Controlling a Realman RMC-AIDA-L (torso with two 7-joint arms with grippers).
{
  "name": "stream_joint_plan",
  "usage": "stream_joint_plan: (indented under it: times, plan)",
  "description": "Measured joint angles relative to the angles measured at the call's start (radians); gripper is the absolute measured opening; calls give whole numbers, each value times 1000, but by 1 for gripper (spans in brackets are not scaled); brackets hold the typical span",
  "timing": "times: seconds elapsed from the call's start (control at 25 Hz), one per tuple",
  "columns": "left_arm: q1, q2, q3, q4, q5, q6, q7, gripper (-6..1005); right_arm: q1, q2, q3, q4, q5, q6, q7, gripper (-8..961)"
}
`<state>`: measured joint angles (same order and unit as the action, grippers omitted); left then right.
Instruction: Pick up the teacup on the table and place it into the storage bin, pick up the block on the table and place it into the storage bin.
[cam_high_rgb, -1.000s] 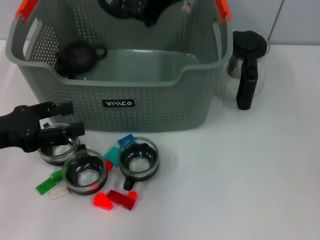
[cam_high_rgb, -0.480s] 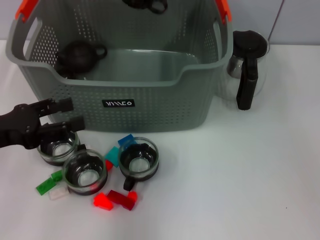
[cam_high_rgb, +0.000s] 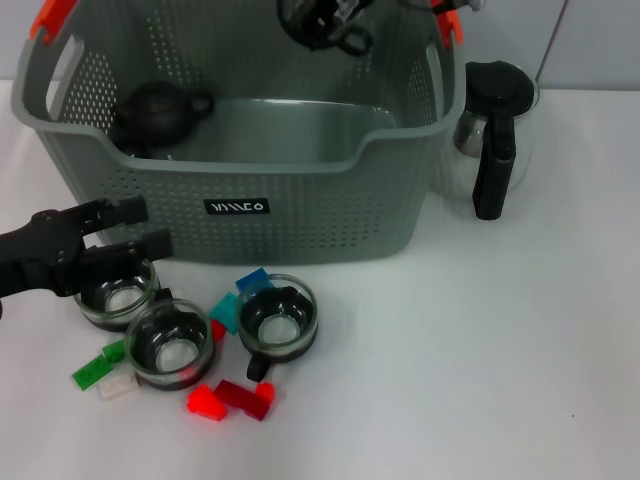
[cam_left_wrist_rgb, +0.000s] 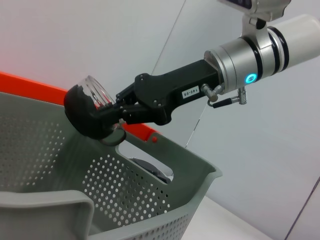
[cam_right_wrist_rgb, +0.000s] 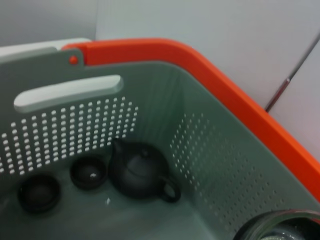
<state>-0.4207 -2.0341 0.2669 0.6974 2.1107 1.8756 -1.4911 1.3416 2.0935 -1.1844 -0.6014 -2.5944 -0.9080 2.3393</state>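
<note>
My right gripper (cam_high_rgb: 340, 14) is shut on a glass teacup with a black base (cam_high_rgb: 305, 26) and holds it above the back of the grey perforated storage bin (cam_high_rgb: 300, 215). The left wrist view shows that gripper (cam_left_wrist_rgb: 119, 112) and the cup (cam_left_wrist_rgb: 90, 107) over the bin's rim (cam_left_wrist_rgb: 165, 145). My left gripper (cam_high_rgb: 140, 228) is open, at the bin's front left, high above a teacup on the table (cam_high_rgb: 115, 296). Two more teacups (cam_high_rgb: 172, 344) (cam_high_rgb: 278, 318) stand nearby. Blocks lie around them: green (cam_high_rgb: 90, 372), red (cam_high_rgb: 205, 402), dark red (cam_high_rgb: 246, 397), teal (cam_high_rgb: 228, 311).
Inside the bin sit a black teapot (cam_high_rgb: 158, 112) (cam_right_wrist_rgb: 142, 170) and two small dark cups (cam_right_wrist_rgb: 88, 172) (cam_right_wrist_rgb: 39, 192). A glass coffee pot with a black handle (cam_high_rgb: 495, 130) stands right of the bin. Orange handle clips (cam_high_rgb: 52, 18) cap the bin's corners.
My right gripper has carried the teacup to the right and slightly down over the bin's back. The left gripper has barely moved.
</note>
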Motion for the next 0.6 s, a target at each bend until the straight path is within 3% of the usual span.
stream_joint_plan:
  times: [0.6]
  plan:
    - [0, -8, 0, -1, 0, -1, 2, 831, 4, 6, -20, 144, 3, 78, -7, 76]
